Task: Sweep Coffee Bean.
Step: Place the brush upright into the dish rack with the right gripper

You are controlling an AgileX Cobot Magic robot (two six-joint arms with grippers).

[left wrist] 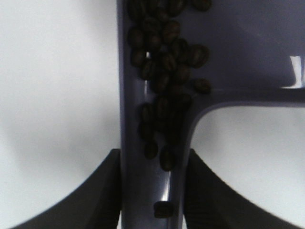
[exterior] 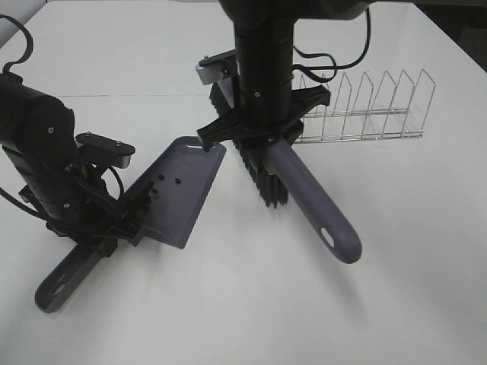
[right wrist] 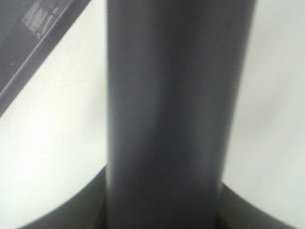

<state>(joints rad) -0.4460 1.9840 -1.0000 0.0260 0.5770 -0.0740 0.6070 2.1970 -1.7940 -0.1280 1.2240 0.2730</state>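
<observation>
**Left jaws:** pressed against both sides of the dustpan [exterior: 183, 194] handle, pinching it. The pan body runs forward from them, with its lip at the far end toward the right jaws.

**Right jaws:** closed around the brush [exterior: 262, 179] handle, which fills the gap between them. The bristles hang below and ahead of them, just beside the pan lip. Whether the bristles touch the counter [exterior: 396, 289] cannot be told.

**Beans [left wrist: 164, 71]:** a few dozen, all inside the pan. They are heaped just ahead of the left jaws where pan meets handle and trail down the handle channel. One lies between the jaws themselves. None can be seen loose on the counter.

**Rack [exterior: 365, 106]:** wire, beyond the right jaws and well apart from the pan. It plays no part.

**Step in hand, as judged:** the sweeping looks finished or very nearly so. The beans have gathered at the handle end, which suggests the pan is tipped back toward the left jaws.

**Next move, as judged:**
- The right jaws should take the brush clear of the lip without flicking it.
- The left jaws should keep their grip firm and the lip raised, because levelling the pan or dipping it forward would roll the beans out.
</observation>
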